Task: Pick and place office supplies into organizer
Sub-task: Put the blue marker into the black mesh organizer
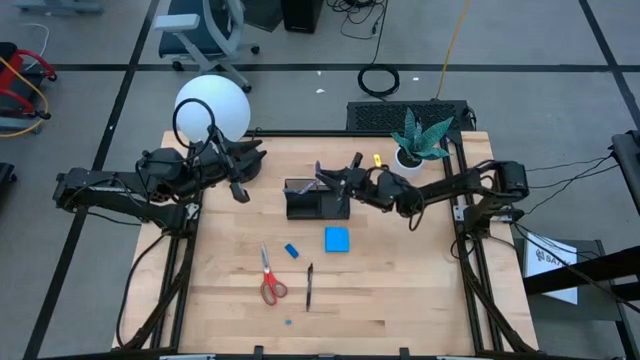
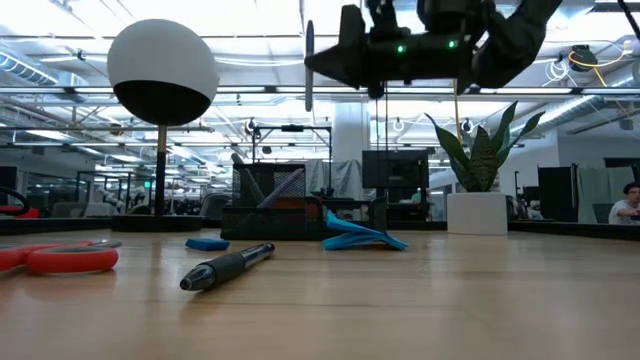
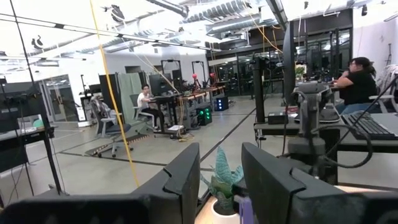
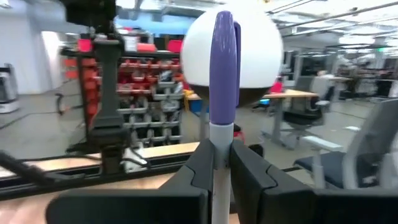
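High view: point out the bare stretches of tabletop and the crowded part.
Bare wood lies right of the blue note pad, toward the table's right edge, and left of the red-handled scissors. It is crowded around the organizer, where the right end effector holds a pen.

A black pen is seen lying on the wooden tabletop, with red-handled scissors at the left edge. Farther back, a black mesh organizer is flanked by a small blue eraser and a bright blue note pad. A dark end effector is held above, gripping a thin upright pen.

Plant and lamp flanking organizer
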Controlling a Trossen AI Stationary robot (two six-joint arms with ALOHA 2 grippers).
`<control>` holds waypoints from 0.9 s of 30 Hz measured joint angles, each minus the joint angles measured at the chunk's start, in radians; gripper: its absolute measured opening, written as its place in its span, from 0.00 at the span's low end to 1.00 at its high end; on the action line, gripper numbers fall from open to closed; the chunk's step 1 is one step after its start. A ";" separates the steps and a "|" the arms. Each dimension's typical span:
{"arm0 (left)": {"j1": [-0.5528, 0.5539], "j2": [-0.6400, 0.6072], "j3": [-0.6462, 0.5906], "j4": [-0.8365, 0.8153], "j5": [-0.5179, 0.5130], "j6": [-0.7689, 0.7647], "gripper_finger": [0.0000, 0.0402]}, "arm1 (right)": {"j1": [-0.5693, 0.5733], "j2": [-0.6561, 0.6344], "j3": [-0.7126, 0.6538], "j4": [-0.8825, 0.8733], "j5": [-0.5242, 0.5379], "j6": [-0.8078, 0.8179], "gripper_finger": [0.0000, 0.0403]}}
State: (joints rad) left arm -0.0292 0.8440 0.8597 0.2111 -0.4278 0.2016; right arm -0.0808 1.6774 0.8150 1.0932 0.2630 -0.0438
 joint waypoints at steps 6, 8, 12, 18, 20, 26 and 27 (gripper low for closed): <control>0.000 0.000 0.000 0.000 0.000 0.000 0.32 | -0.046 0.104 0.000 0.131 -0.068 0.027 0.05; 0.000 0.000 0.000 0.000 0.000 0.000 0.32 | -0.054 0.150 0.004 0.193 -0.128 0.024 0.05; 0.000 0.000 0.000 0.000 0.000 0.000 0.32 | -0.063 0.217 0.032 0.226 -0.144 0.050 0.05; 0.000 0.000 0.000 0.000 0.000 0.000 0.32 | -0.069 0.281 0.064 0.228 -0.164 0.073 0.05; 0.000 0.000 0.000 0.000 0.000 0.000 0.32 | -0.074 0.298 0.069 0.231 -0.165 0.080 0.05; 0.000 0.000 0.000 0.000 0.000 0.000 0.32 | -0.078 0.305 0.069 0.228 -0.164 0.078 0.05; 0.000 0.000 0.000 0.000 0.000 0.000 0.32 | -0.078 0.305 0.069 0.230 -0.164 0.076 0.05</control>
State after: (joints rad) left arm -0.0294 0.8444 0.8597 0.2108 -0.4280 0.2016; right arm -0.1586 1.9823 0.8841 1.3235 0.0988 0.0325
